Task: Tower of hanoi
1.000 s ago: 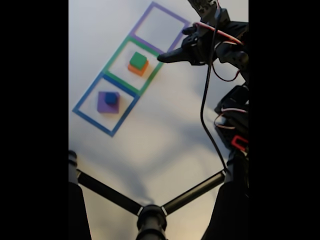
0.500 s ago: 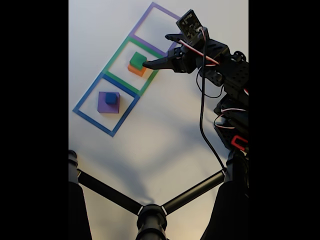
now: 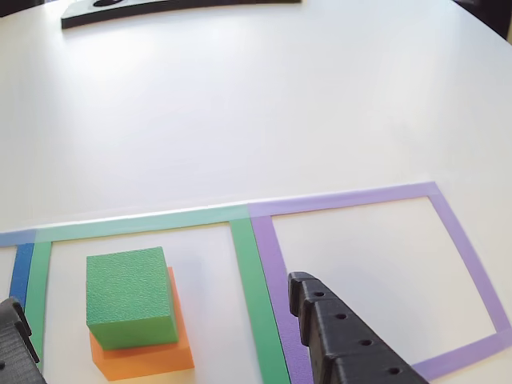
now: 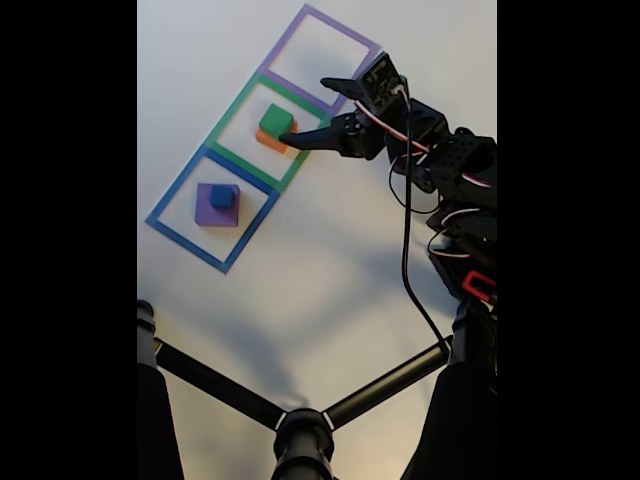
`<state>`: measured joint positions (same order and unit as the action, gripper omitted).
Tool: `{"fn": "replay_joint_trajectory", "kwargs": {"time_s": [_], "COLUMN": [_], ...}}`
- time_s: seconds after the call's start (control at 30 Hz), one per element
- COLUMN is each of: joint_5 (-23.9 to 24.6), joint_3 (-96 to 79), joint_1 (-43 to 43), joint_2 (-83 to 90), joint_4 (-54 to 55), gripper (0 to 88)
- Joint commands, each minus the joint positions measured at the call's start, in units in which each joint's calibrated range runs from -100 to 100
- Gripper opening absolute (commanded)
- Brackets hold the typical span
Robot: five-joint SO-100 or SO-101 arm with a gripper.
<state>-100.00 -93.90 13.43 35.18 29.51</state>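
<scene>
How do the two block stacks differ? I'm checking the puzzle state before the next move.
The green cube on the flat orange block sits in the green taped square, beside the black claw; the blue cube on the flat purple block sits in the blue taped square, away from the claw. The purple base juts out much farther past its cube than the orange one. Both are two-high, smaller piece on top.

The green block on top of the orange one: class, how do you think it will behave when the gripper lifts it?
The green block has flat faces and sharp edges, so it probably won't roll. Its matte surface looks foam-like, so it is likely light and grippy, perhaps slightly squashy. It merely rests on the orange block, so it should lift free, though a sideways nudge could slide it off.
</scene>
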Motion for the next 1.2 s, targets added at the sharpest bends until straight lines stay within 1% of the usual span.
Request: {"fn": "replay_joint_trajectory", "kwargs": {"time_s": [0.0,0.13,0.23,0.6,0.93,1.17], "joint_5": [0.0,0.0,0.0,0.0,0.0,0.0], "joint_3": [-0.1,0.7,2.3,9.3,10.5,13.9], "joint_1": [-1.6,-2.6,-2.6,-2.5,-4.2,-5.4], "joint_2": [-5.2,-12.5,-16.9,-27.9,-37.2,-41.4], "joint_4": [8.2,16.0,19.0,23.0,31.0,32.3], "gripper": [40.2,40.2,40.2,40.4,39.6,39.3]}}
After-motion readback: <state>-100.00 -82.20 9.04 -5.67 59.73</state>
